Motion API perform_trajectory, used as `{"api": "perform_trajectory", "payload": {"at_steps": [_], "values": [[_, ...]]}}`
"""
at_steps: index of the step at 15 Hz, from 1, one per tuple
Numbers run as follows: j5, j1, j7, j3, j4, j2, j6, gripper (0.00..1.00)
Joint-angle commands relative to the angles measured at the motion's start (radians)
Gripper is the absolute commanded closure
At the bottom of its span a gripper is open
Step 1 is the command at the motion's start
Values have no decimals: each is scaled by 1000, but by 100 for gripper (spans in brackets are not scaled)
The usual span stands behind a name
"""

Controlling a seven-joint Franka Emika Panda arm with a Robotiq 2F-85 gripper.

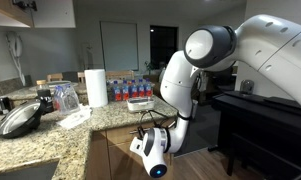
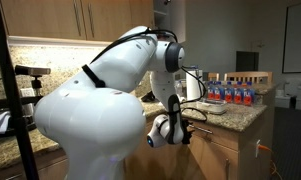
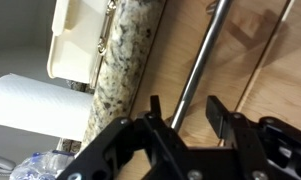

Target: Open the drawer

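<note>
Drawer [image 3: 225, 80] handle [image 3: 198, 72] inside claw [image 3: 186, 120], drawer under countertop [image 3: 125, 70], paper towel roll [image 3: 35, 105] on countertop

Kitchen — granite counter [image 1: 65, 140], wood cabinets [image 2: 85, 20]

counter: speckled granite countertop [image 1: 50, 140], pretty cluttered tbh
near end: dark pan [image 1: 20, 118], with a glass jar [image 1: 65, 97] just behind it
middle: paper towel roll [image 1: 96, 87], standing upright
far end: pack of water bottles [image 1: 130, 88], and a white tray [image 1: 140, 103] near the edge
</note>
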Motion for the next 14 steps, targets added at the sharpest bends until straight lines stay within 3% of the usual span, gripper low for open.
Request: {"api": "perform_trajectory", "payload": {"at_steps": [1,3,6,7,9,14], "values": [[-8,-13,28,-8,-13,-40,86,17],[-7,2,62,-28,-14,-52,141,4],[-7,23,113,-56,-10,-66,195,0],[-7,25,125,-62,-8,-69,207,29],[-7,23,136,-65,-4,-70,209,27],[-7,22,156,-73,-5,-75,209,60]]}}
